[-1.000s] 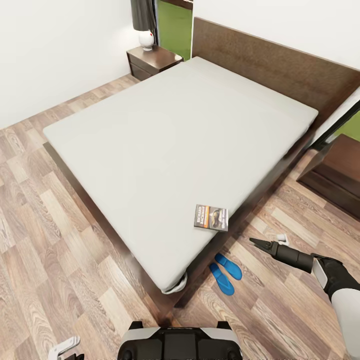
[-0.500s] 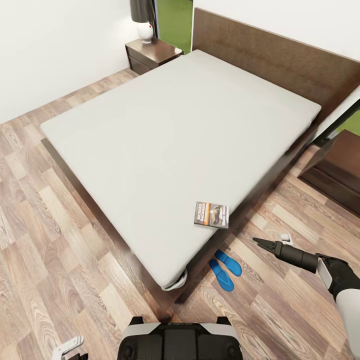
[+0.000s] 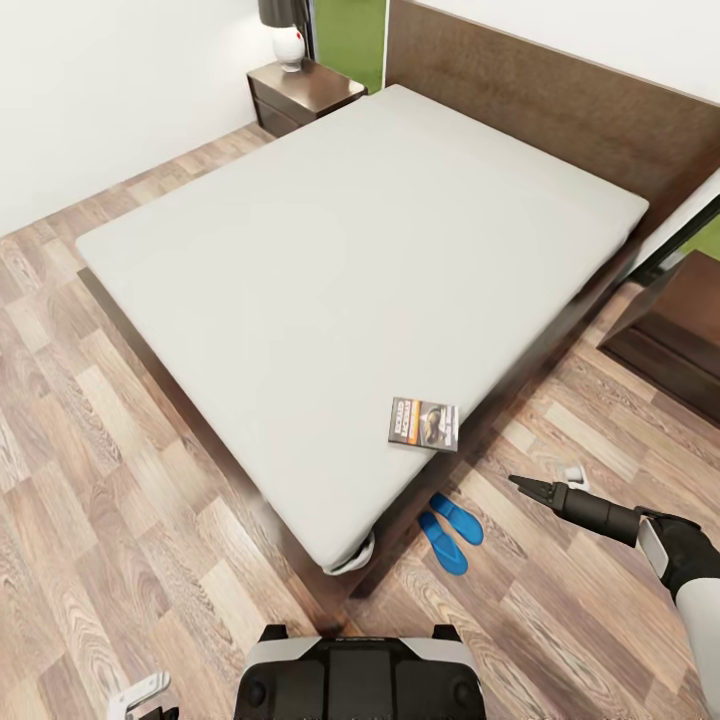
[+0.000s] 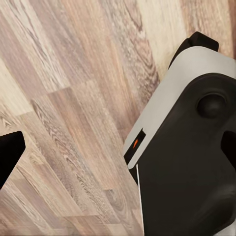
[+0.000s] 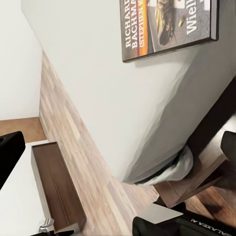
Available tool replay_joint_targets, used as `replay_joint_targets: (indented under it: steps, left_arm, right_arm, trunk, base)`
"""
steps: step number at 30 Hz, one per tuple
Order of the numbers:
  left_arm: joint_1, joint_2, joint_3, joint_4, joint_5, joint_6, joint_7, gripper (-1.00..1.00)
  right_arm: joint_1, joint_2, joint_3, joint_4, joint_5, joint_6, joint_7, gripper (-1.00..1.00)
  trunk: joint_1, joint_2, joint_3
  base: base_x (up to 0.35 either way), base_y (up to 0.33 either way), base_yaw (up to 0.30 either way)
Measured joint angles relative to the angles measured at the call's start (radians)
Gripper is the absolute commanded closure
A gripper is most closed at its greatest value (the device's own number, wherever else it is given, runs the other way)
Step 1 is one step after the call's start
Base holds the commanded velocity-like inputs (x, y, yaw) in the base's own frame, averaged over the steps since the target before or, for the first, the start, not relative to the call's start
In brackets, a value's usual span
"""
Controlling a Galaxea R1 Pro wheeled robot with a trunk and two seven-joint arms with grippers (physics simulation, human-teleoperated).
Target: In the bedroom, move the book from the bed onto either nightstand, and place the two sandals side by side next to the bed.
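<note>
overhead, the camera is tipping down a little since a second ago; the book is lying at the bed's five o'clock edge, sandals paired below. right wrist: right gripper is pointing bookward, finger state unclear. left wrist: floor, left gripper's state unclear.

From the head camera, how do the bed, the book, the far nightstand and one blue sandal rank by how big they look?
1. bed
2. nightstand, though farther away
3. book
4. sandal, roughly book-sized
</note>
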Motion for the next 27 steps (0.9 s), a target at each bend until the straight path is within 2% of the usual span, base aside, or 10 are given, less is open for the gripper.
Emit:
replay_joint_targets:
  steps: [11, 19, 27]
  left_arm:
    - [0.0, -0.001, 0.0, 0.0, 0.0, 0.0, 0.0, -1.0]
    - [0.0, -0.002, 0.0, 0.001, -0.001, 0.0, 0.0, -1.0]
    - [0.0, -0.003, 0.0, 0.001, -0.001, 0.0, 0.0, -1.0]
  right_arm:
    - [0.0, -0.008, 0.001, 0.0, 0.0, 0.0, 0.005, -1.0]
    - [0.0, -0.025, 0.0, 0.0, 0.0, 0.0, 0.054, -1.0]
    - [0.0, -0.029, 0.0, 0.0, 0.0, 0.0, 0.068, -1.0]
  trunk:
    - [0.0, 0.0, -0.018]
    - [0.0, 0.0, -0.031]
    - [0.0, 0.0, -0.044]
  base:
    - [0.0, 0.0, 0.0]
    - [0.0, 0.0, 0.0]
    - [0.0, 0.0, 0.0]
